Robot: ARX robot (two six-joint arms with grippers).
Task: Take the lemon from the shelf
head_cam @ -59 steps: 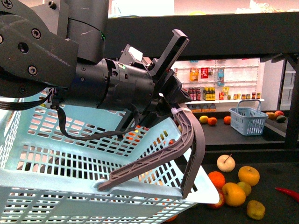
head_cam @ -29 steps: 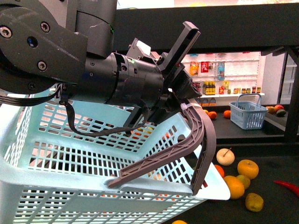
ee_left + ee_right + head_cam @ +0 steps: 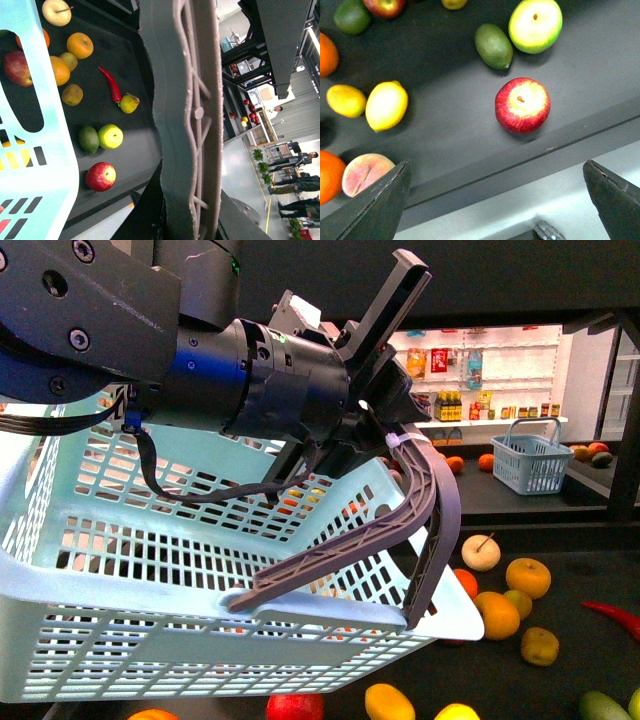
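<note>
The lemon (image 3: 386,105), bright yellow and smooth, lies on the shelf's dark tray (image 3: 445,140) beside a smaller, deeper yellow fruit. My right gripper (image 3: 495,200) hangs open over the tray's front edge, short of the lemon, with nothing between its fingers. In the front view the lemon (image 3: 457,712) just shows at the bottom edge, below the basket. My left gripper (image 3: 392,452) is shut on the grey basket handle (image 3: 430,510) and holds the pale blue basket (image 3: 120,570) tilted above the shelf (image 3: 590,570). The handle (image 3: 180,100) fills the left wrist view.
Near the lemon lie a red apple (image 3: 522,105), a green-yellow apple (image 3: 535,25), a dark green fruit (image 3: 493,46), a peach (image 3: 365,175) and oranges. Further off are a pale pear (image 3: 481,552), a red chili (image 3: 612,618) and a small blue basket (image 3: 532,462).
The left arm has raised the basket and carried it slightly right. Fruits under its front edge have come into view, the lemon among them.
</note>
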